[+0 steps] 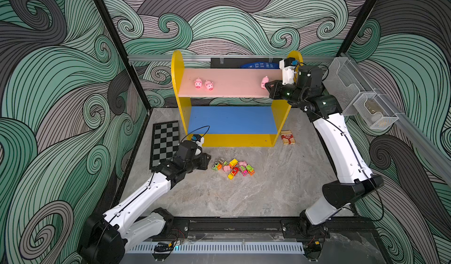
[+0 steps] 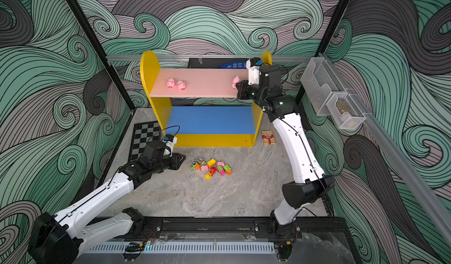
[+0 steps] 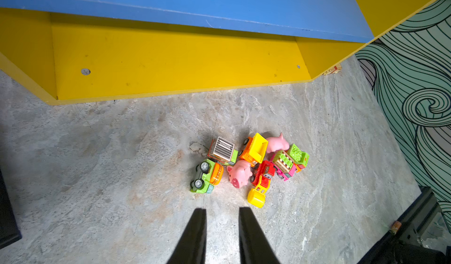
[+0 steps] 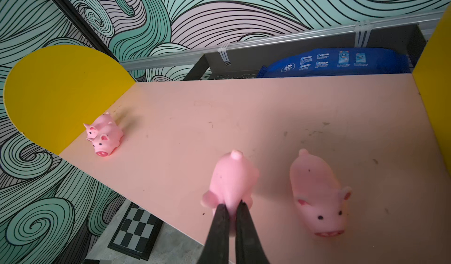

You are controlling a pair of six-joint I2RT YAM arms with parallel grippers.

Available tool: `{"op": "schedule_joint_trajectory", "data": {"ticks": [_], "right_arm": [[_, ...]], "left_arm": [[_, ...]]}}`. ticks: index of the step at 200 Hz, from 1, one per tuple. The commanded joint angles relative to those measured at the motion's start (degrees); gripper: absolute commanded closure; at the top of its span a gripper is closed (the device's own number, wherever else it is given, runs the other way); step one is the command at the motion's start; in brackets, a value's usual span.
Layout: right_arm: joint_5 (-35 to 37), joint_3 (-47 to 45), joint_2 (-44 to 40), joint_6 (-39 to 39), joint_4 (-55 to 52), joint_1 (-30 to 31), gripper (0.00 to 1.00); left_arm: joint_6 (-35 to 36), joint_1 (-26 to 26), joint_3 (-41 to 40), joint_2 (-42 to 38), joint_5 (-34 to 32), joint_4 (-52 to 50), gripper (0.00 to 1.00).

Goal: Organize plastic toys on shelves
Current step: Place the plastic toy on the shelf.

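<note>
Two pigs (image 1: 209, 85) stand at the pink board's (image 1: 234, 85) left end in a top view. Left wrist view: left gripper (image 3: 222, 210), fingers slightly apart and empty, toy pile (image 3: 244, 171) just ahead. Right wrist view: right gripper (image 4: 231, 205) pinches a third pig (image 4: 233, 177) by the head at the right end, tail pointing away.

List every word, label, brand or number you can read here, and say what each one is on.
No text here can be quoted.
Red-and-tan box: white lettering on its red band, too blurred to read.
Blue packet: white logo and small printed panels, too small to read.
Nothing else shows writing.
</note>
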Motion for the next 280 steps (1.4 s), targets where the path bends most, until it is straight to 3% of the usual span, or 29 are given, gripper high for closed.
{"op": "schedule_joint_trajectory", "data": {"ticks": [1, 118, 232, 280], "right_arm": [[-1.1, 2.0, 0.7, -0.2, -2.0, -0.3, 1.0], [-2.1, 7.2, 5.0, -1.0, -6.9, -0.4, 0.98], [-1.9, 9.1, 6.3, -0.9, -7.4, -0.4, 0.78], [-1.9, 10.1, 6.7, -0.9, -7.6, -0.5, 0.75]], "left_arm": [[0.8, 0.6, -0.2, -0.4, 0.1, -0.4, 0.72], [0.7, 1.4, -0.1, -0.2, 0.5, -0.3, 0.72], [0.9, 2.0, -0.1, 0.1, 1.5, -0.1, 0.72], [1.1, 2.5, 0.0, 0.2, 2.1, 0.0, 0.72]]}}
